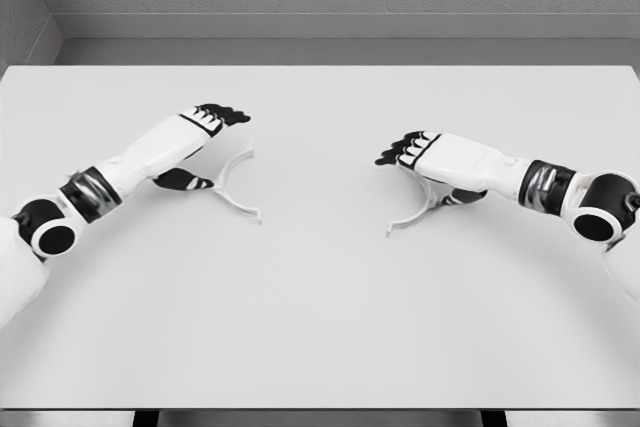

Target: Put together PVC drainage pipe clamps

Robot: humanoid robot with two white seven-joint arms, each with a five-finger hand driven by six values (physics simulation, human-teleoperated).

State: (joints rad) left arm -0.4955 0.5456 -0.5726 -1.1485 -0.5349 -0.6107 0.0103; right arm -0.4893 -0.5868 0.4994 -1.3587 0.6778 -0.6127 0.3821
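Each robot hand, left (205,132) and right (420,159), looks open at its own half-clamp: left half-clamp (232,187), right half-clamp (415,213), well apart on the bench (320,317). Bring open sides facing, flanges level, before pressing together.

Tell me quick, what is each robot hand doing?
Left robot hand: open at the left clamp half.
Right robot hand: open at the right clamp half.

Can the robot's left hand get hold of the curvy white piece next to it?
Probably yes. The left hand is right at the left clamp half, thumb below and fingers above its curve, with nothing between them. It isn't gripping it now.
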